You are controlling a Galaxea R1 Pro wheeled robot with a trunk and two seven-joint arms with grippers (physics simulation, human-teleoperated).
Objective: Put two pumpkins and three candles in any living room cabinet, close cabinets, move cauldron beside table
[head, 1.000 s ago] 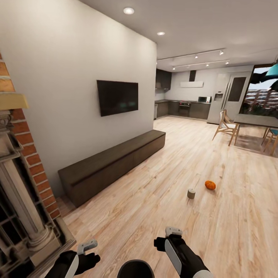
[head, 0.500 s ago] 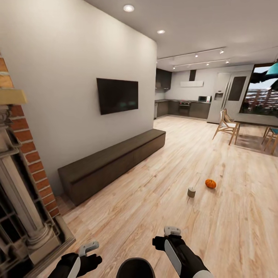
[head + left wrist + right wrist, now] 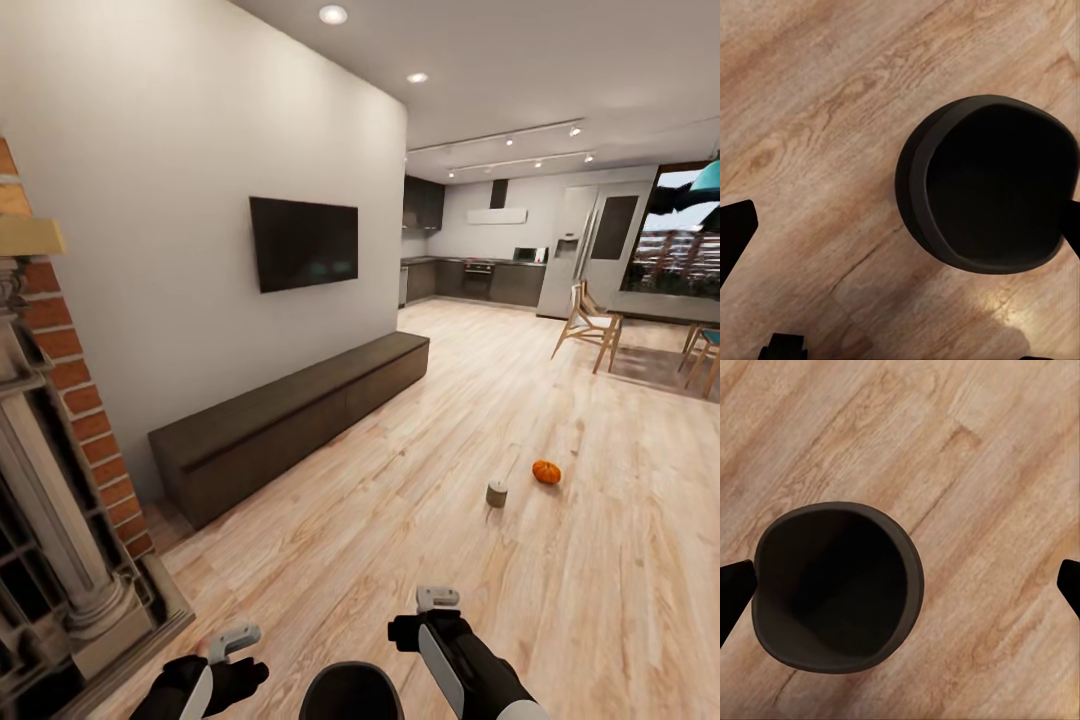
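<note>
The cauldron stands on the floor between both grippers – its inside dark, contents unclear. The pumpkin and candle lie ahead; the view has barely changed. Left gripper and right gripper spread, holding nothing. The cabinet is closed.

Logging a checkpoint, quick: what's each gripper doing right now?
Left gripper: open, holding nothing.
Right gripper: open, holding nothing.
The cauldron sits on the floor between them, ungrasped.
</note>
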